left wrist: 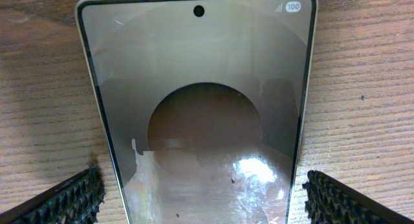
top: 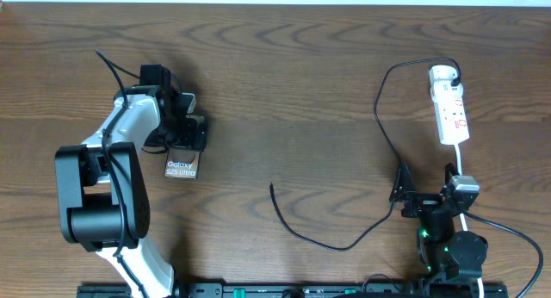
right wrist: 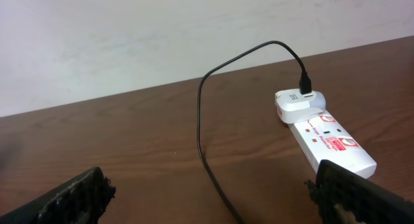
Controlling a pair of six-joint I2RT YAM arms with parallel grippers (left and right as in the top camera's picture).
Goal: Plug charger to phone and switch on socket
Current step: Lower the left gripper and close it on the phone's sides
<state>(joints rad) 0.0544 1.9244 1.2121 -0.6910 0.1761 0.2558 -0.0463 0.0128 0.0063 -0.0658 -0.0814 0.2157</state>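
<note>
overhead: the left gripper [top: 185, 136] is hovering over the far end of the phone [top: 182, 166], which is lying flat on the table [top: 293, 83], left of centre. the charger [top: 379, 117] is running from the head of the socket [top: 451, 108] at the right to a loose tip mid-table, well apart from the phone. the right gripper [top: 424, 193] is sitting below the socket.

left wrist: the pads [left wrist: 71, 198] are standing apart, straddling the phone's long edges, gaps showing on both sides.

right wrist: the right fingers [right wrist: 362, 191] are spread wide with nothing between them, facing the socket. switch position too small to tell.

judgement: opening step, neither phone nor plug tip being held. next move is calling for clamping the phone squarely, then fetching the tip and lining it up with the port.
</note>
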